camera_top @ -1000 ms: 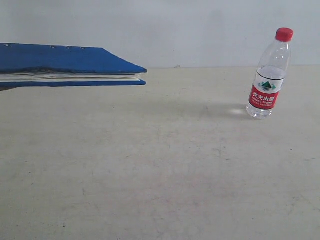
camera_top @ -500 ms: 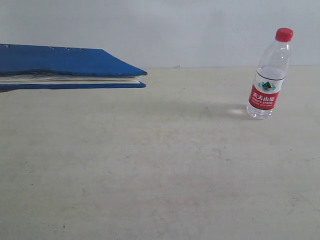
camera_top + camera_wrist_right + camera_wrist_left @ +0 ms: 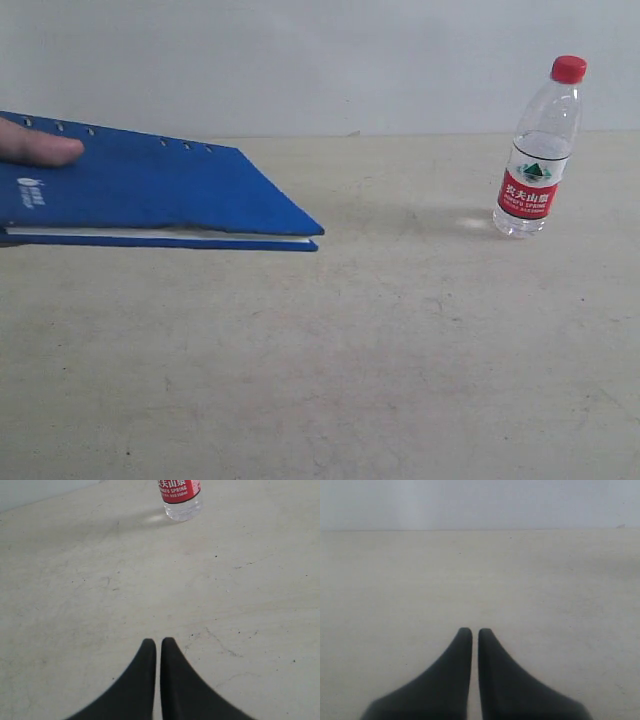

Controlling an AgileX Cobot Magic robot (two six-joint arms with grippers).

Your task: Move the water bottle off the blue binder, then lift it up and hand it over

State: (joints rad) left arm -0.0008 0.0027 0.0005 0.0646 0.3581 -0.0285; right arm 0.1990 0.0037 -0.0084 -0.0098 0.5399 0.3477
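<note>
The water bottle [image 3: 538, 150] stands upright on the table at the right, clear with a red cap and red label; its lower part [image 3: 180, 497] shows far ahead in the right wrist view. The blue binder [image 3: 150, 195] is held in the air at the left, tilted down toward the table, with a person's fingers [image 3: 35, 148] on its cover. The bottle is not on the binder. My left gripper [image 3: 475, 631] is shut above bare table. My right gripper [image 3: 158, 642] is shut with nothing in it, well short of the bottle. Neither gripper shows in the exterior view.
The pale table [image 3: 380, 340] has faint cracks and scuffs. A grey wall [image 3: 350, 60] runs behind it. A person's hand holds the binder at the left edge.
The binder has tipped from nearly level to slanting, its near corner dropping toward the table and shifting right; fingers now show on its cover. The bottle has not moved.
</note>
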